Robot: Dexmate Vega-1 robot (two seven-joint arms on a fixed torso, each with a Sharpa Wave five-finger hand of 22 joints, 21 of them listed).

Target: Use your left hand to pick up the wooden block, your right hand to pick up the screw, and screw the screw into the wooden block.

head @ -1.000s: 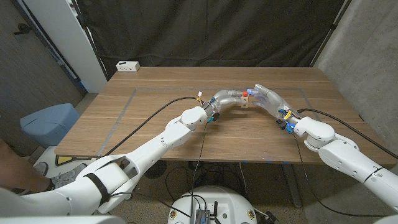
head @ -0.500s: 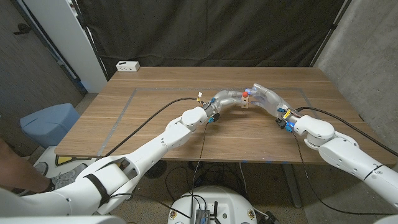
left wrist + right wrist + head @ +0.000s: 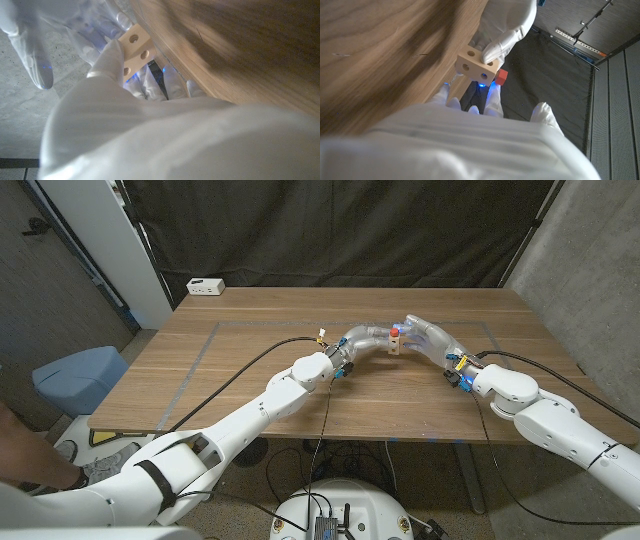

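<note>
The wooden block (image 3: 396,344) sits above the middle of the counter (image 3: 240,370), a little toward its far side, held up between the two hands. In the right wrist view the wooden block (image 3: 476,67) shows round holes on its faces, and the left hand's fingers (image 3: 501,44) wrap over its top corner. The left hand (image 3: 365,339) grips the block from the robot's left. A small red part, apparently the screw (image 3: 396,332), sits at the block's upper edge; in the right wrist view it peeks out just behind the block (image 3: 502,76). The right hand (image 3: 428,336) meets the block from the other side, its fingers open near the screw. A white power strip (image 3: 205,286) lies at the counter's far left corner.
</note>
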